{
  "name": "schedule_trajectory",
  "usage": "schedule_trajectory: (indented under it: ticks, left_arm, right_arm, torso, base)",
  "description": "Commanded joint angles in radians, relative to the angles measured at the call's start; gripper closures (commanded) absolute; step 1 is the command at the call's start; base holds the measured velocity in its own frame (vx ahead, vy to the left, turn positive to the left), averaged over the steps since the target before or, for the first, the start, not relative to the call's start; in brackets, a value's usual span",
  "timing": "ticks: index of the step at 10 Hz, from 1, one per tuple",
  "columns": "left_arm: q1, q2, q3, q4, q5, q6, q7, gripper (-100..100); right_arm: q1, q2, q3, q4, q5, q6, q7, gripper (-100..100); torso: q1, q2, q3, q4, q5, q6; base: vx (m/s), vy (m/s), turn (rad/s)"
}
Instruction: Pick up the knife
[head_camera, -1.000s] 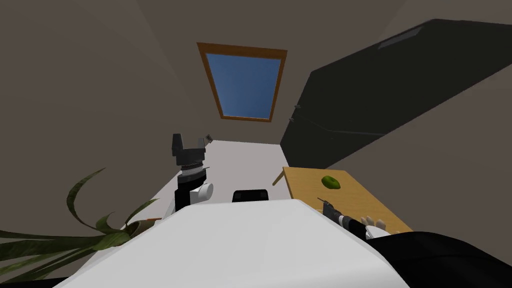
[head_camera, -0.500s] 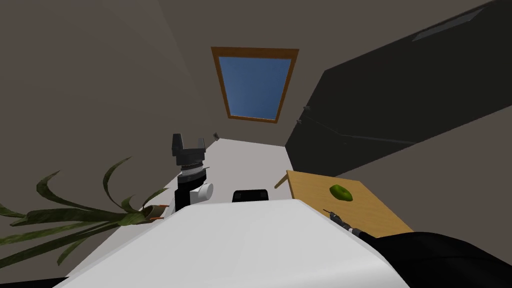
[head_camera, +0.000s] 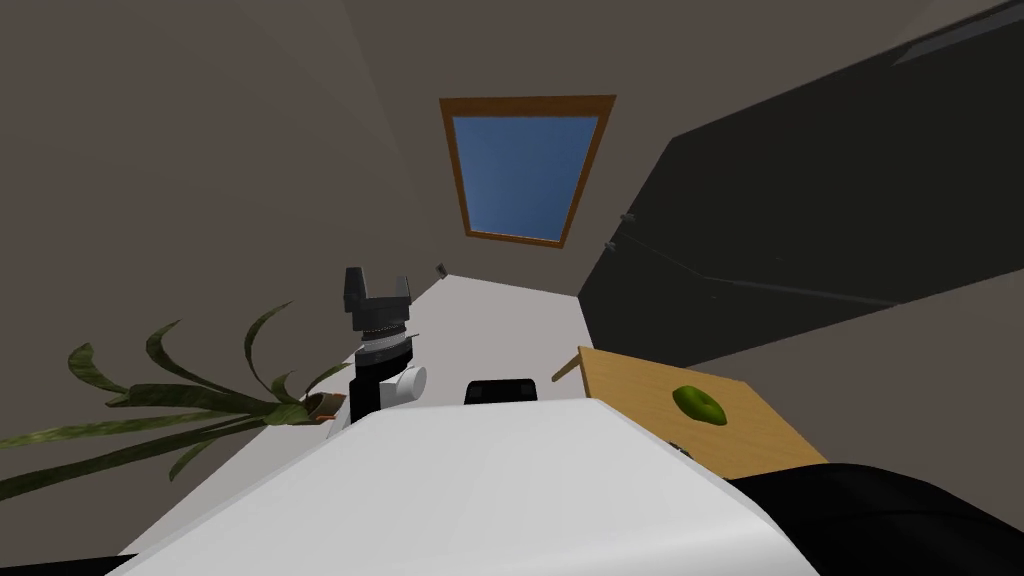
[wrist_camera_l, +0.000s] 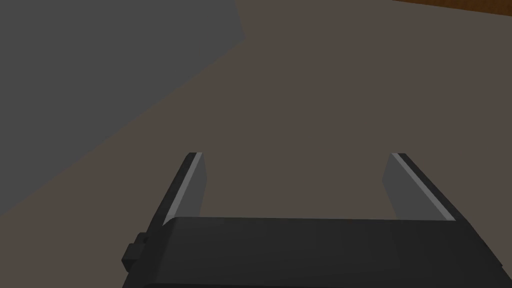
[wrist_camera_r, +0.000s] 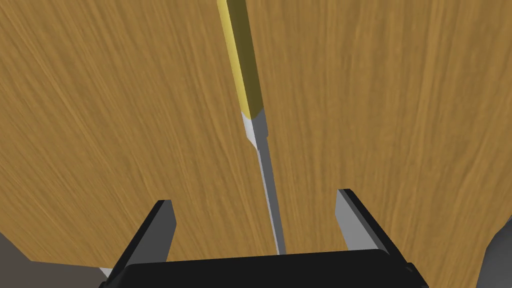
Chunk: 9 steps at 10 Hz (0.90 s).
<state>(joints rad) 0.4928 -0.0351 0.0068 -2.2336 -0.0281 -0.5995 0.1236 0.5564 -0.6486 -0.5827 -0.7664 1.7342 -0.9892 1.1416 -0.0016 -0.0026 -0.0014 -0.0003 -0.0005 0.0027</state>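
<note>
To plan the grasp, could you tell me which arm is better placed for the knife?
Right: the right gripper, open, straddles the knife on the table; the left gripper is raised elsewhere.

Left end effector (head_camera: 377, 277) upright, fingers apart; right end effector (wrist_camera_r: 255, 197) lower, fingers apart too.

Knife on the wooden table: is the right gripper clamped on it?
No, the right gripper stands open, its fingers apart on either side of the knife.

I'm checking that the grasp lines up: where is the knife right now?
In the right wrist view the knife lies flat on the wooden table, with its blade inside the open right pincer and its yellow handle pointing away from it.
</note>
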Motion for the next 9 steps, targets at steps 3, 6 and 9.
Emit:
schedule_trajectory:
  ticks: [3,6,9]
  left_arm:
    - [0.000,0.000,0.000,0.000,0.000,0.000,0.000,0]
    - [0.000,0.000,0.000,0.000,0.000,0.000,0.000,0]
    - [0.000,0.000,0.000,0.000,0.000,0.000,0.000,0]
  right_arm:
    - [0.010,0.000,-0.019,0.064,0.066,-0.028,0.055,-100]
    - [0.001,-0.009,-0.023,0.094,0.074,-0.036,0.073,0]
    - [-0.020,-0.043,0.082,0.047,0.057,0.011,-0.022,-100]
  torso:
    - [-0.001,0.000,0.000,0.000,0.000,-0.001]
    - [-0.001,0.000,0.000,0.000,0.000,0.000]
    - [-0.001,0.003,0.002,0.001,0.000,0.000]
  base:
    - [0.007,-0.022,0.200]
    - [0.005,-0.020,0.073]
    - [-0.053,-0.021,-0.016]
